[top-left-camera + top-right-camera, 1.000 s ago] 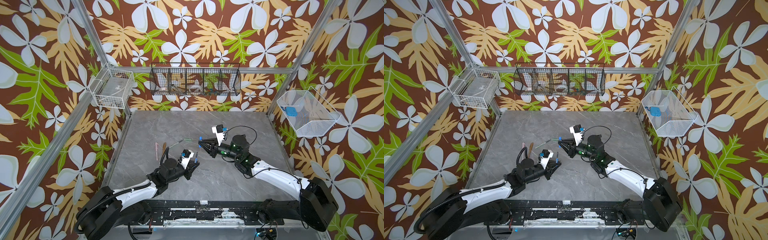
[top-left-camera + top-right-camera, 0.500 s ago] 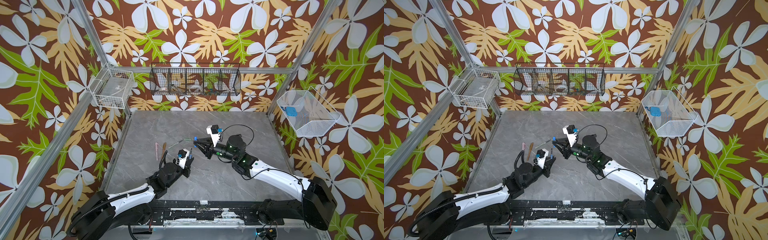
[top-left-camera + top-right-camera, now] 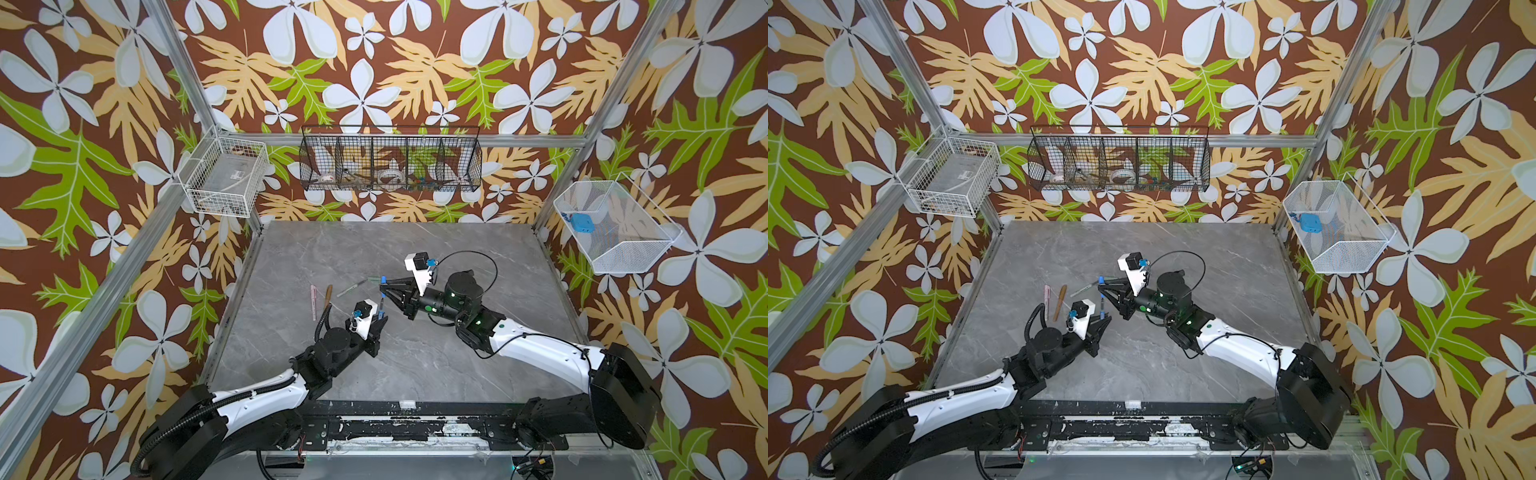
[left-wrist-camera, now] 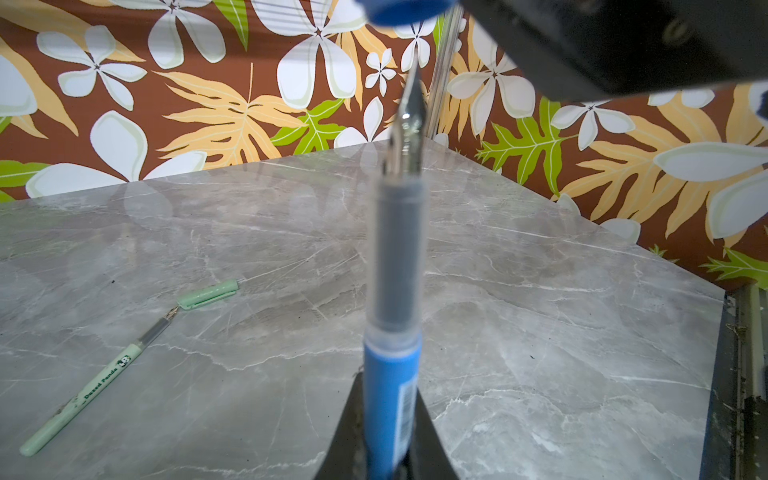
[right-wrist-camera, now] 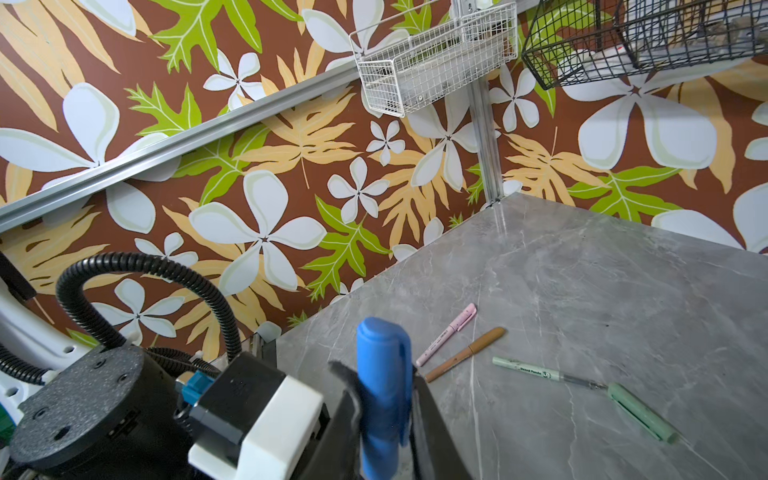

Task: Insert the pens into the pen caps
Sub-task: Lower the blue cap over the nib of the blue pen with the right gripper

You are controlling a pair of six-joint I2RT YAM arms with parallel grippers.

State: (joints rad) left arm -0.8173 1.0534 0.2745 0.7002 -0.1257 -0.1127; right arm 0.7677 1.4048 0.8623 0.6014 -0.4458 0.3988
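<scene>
Blue pen (image 4: 390, 395) clamped in my left claw (image 3: 380, 316), blue cap (image 5: 382, 374) pinched in my right claw (image 3: 383, 289), not joined yet; ahead of it the pink pen (image 5: 446, 334) and brown pen (image 5: 465, 353) look capped, and the green pen (image 5: 528, 368) waits uncapped.

Both top views: bright, even, diffuse overhead light. No hard shadows, only faint soft ones on table (image 3: 415, 374) under arms, toward 5 and 7 o'clock. No glare. Sharp throughout; posts (image 3: 178, 62) lean outward toward corners.
Left wrist view: blue pen (image 4: 390, 374) close to lens, blurred; clear tip catches white glint. Table sharp, faintly mirrors wallpaper at far edge.
Right wrist view: blue cap (image 5: 382, 374) slightly soft, background crisp, well lit.
</scene>
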